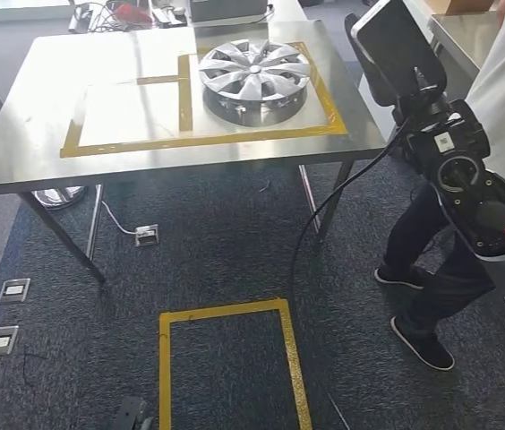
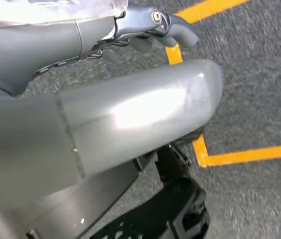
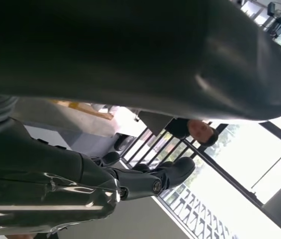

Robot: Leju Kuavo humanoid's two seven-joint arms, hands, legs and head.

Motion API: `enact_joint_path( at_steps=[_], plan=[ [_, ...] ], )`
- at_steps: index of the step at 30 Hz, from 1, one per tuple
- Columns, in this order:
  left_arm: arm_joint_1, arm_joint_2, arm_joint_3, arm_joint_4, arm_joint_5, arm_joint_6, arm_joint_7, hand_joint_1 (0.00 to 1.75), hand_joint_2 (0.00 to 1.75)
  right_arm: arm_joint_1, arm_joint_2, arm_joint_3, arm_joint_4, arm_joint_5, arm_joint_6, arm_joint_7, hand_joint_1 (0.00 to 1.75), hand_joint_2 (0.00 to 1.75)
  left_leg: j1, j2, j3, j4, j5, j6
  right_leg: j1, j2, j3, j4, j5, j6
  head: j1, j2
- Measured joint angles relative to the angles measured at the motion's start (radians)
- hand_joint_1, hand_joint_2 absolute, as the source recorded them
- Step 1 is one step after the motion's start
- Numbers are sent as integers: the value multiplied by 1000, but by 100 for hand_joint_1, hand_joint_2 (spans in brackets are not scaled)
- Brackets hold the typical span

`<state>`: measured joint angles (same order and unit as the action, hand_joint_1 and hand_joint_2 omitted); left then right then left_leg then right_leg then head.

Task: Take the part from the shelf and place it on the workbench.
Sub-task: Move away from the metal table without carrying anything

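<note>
Writing cannot be made out anywhere; the white label on the raised right arm is too small to read. The silver wheel cover [image 1: 254, 73] lies flat, face up, on the workbench [image 1: 47, 107], inside the right yellow-taped box. Left hand [image 2: 93, 124] and right hand [image 3: 139, 94] hold nothing, fingers slightly bent. A person [image 1: 439, 269] stands right of the workbench.

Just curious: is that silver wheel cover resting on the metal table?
Touching. The head view shows the wheel cover sitting flat on the table, inside the yellow tape outline.
</note>
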<state>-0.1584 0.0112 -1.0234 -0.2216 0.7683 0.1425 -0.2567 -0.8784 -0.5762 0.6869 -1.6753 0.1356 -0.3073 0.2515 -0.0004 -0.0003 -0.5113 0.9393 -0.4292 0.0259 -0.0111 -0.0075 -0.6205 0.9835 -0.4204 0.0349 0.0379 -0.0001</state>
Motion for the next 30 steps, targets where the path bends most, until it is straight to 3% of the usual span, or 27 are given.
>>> enact_joint_path(
  at_steps=[3, 4, 5, 6, 7, 8, 10, 12, 13, 14, 15, 16, 18, 19, 20, 21, 22, 23, 24, 26, 27, 29, 30],
  plan=[
    [-2, -1, 0, 0, -3, -5, 1, 0, 0, 15, -1, -14, -12, -26, -40, -63, 0, 0, 2, 3, -47, 0, 37, 11, -1, 3, -39, 173, -152, 10, 13, 0],
    [-2, -1, 0, 0, -4, -6, 2, 0, 0, 21, -1, -19, -16, -35, -51, -85, 0, 0, 2, 4, -64, 1, 50, 10, -2, 3, -43, 231, -169, 12, 17, 0],
    [-2, -1, 0, 0, -4, -7, 2, 0, 0, 27, -1, -24, -21, -44, -60, -106, 0, 0, 2, 4, -82, 4, 62, 9, -2, 3, -36, 266, -159, 14, 20, 0],
    [-2, -1, 0, 0, -4, -7, 2, 0, 0, 32, -1, -29, -25, -51, -66, -121, 0, 0, 3, 4, -101, 8, 74, 6, -4, 3, -16, 268, -127, 16, 23, 0],
    [-3, -2, 0, 0, -4, -7, 2, 0, 0, 35, -1, -33, -30, -57, -70, -132, 0, 0, 3, 5, -119, 13, 85, 3, -5, 3, 20, 238, -90, 16, 27, 0],
    [-2, -2, 0, 0, -4, -7, 2, 0, 0, 37, -1, -37, -34, -61, -71, -137, 0, 0, 3, 5, -134, 17, 96, 0, -7, 4, 68, 175, -73, 16, 30, 0],
    [-2, -2, 0, 0, -5, -7, 1, 0, 0, 40, -1, -47, -45, -64, -72, -142, 0, 0, 2, 4, -151, 20, 117, -10, -4, 6, 172, 17, -95, 11, 35, 0],
    [-2, -1, 0, 0, -6, -6, 1, 0, 0, 44, -2, -56, -53, -67, -73, -143, 0, 0, 2, 2, -153, 10, 142, -21, 3, 7, 212, -62, -117, 0, 35, 0],
    [-1, -1, 0, 0, -6, -6, 1, 0, 0, 47, -2, -59, -55, -69, -74, -143, 0, 0, 2, 1, -154, 2, 155, -27, 1, 6, 202, -65, -108, -9, 33, 0],
    [1, 0, 0, 0, -6, -6, 1, 0, 0, 49, -2, -60, -57, -71, -74, -142, 0, 0, 3, 0, -159, 3, 150, -32, -1, 4, 189, -66, -95, -16, 30, 0],
    [2, 0, 0, 0, -6, -6, 1, 0, 0, 52, -2, -60, -58, -73, -74, -141, 0, 0, 4, -1, -168, 19, 122, -38, -4, 1, 175, -68, -81, -25, 26, 0],
    [3, 0, 0, 0, -5, -6, 1, 0, 0, 54, -2, -61, -60, -74, -75, -140, 0, 0, 5, -2, -180, 57, 71, -44, -6, -1, 158, -70, -66, -34, 19, 0],
    [3, 0, -1, 0, -5, -5, 2, 0, 0, 54, -2, -63, -62, -76, -74, -139, 0, 0, 8, -2, -205, 193, -56, -52, -5, -1, 125, -68, -37, -42, 4, 0],
    [3, 0, -1, 0, -4, -5, 2, 0, 0, 54, -2, -63, -62, -76, -74, -139, 0, 0, 8, -2, -212, 265, -89, -55, -4, -2, 108, -66, -23, -43, 0, 0],
    [1, 0, -1, 0, -4, -5, 2, 0, 0, 54, -2, -64, -62, -76, -74, -139, 0, 0, 8, -2, -209, 318, -90, -57, -3, -2, 90, -63, -8, -42, -4, 0],
    [0, 0, -1, 0, -4, -5, 2, 0, 0, 54, -2, -64, -62, -76, -75, -139, 0, 0, 8, -2, -195, 343, -64, -56, -3, -1, 72, -61, 6, -41, -6, 0],
    [0, 0, -1, 0, -4, -5, 3, 0, 0, 55, -2, -64, -62, -76, -76, -139, 0, 0, 8, -2, -166, 333, -28, -53, -2, 0, 53, -58, 19, -39, -8, 0],
    [-1, 0, -1, 0, -4, -5, 3, 0, 0, 55, -2, -65, -62, -75, -78, -139, 0, 0, 8, -3, -120, 287, -2, -49, -2, 1, 37, -55, 31, -36, -9, 0],
    [-2, 1, -1, 0, -4, -5, 4, 0, 0, 54, -3, -67, -63, -75, -79, -139, 0, 0, 5, -3, -58, 209, 0, -43, 0, 1, 25, -52, 41, -32, -9, 0],
    [-6, 2, -1, 0, -4, -5, 5, 0, 0, 53, -4, -72, -64, -74, -82, -140, 0, 0, 0, -4, 49, 46, -38, -32, 1, -3, 9, -48, 62, -22, -6, 0],
    [-7, 2, -1, 0, -4, -5, 5, 0, 0, 53, -5, -74, -65, -73, -83, -140, 0, 0, -4, -4, 73, -1, -55, -28, 1, -5, 4, -50, 74, -16, -5, 0],
    [-6, 2, -1, 0, -4, -5, 5, 0, 0, 57, -6, -74, -65, -73, -83, -140, 0, 0, -4, -4, 65, -21, -47, -17, -2, -6, -7, -53, 86, -5, -4, 0],
    [-5, 2, -1, 0, -4, -5, 6, 0, 0, 59, -7, -74, -65, -73, -83, -140, 0, 0, -2, -2, 54, -21, -36, -9, -3, -4, -17, -41, 66, 0, -2, 0]
  ],
)
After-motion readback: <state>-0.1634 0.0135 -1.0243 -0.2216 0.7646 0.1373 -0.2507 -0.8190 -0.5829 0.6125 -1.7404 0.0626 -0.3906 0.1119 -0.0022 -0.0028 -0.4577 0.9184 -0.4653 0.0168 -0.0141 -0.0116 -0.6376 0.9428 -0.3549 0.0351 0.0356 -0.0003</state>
